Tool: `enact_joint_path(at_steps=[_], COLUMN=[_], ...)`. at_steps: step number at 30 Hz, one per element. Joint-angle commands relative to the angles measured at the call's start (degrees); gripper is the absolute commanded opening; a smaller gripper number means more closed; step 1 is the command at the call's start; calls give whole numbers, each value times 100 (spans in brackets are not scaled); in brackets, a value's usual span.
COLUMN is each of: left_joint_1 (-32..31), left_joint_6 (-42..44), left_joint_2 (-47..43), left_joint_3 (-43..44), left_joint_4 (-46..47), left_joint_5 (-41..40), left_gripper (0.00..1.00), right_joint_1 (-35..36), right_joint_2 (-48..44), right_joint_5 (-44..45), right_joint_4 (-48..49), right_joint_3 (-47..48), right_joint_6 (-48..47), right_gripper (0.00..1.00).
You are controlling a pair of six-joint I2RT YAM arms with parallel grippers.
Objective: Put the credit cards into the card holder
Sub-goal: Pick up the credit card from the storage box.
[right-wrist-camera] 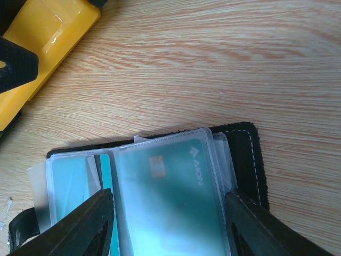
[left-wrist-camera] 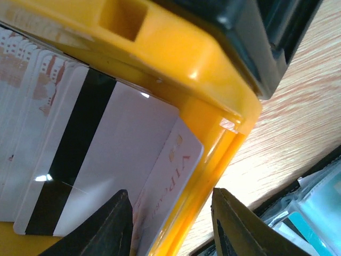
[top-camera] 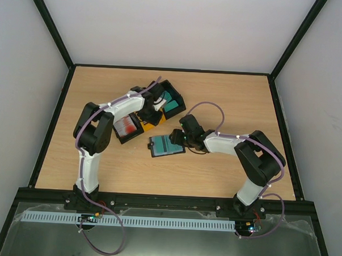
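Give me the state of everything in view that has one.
card holder, open flat on the table, teal card in its clear sleeve.
yellow bin, holding striped white cards.
black bin, holding teal cards.
left end effector, open, straddling the yellow bin's wall.
right end effector, open above the card holder.

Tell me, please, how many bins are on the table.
3, clustered at mid-table: left black bin with red-white cards, yellow bin beside it, right black bin with teal cards. None seems hidden.
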Motion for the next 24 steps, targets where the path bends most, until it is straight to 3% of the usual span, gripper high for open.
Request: enact_joint_path(at_steps=[1,17,24], left_joint_1=[-62,-104,-105], left_joint_6=[98,92,72], left_joint_2=[-87,-403,-436], left_joint_3=[29,-27,-33], left_joint_4=[-217,-255,-273], left_joint_5=[6,-188,-242], left_gripper=[43,34,24], right_joint_1=[-8,-7,-6], right_joint_2=[75,160,183], right_joint_5=[15,-22,-24], right_joint_4=[-35,-28,-29], right_joint_3=[11,81,103], right_joint_6=[72,84,81], right_gripper=[56,56,57])
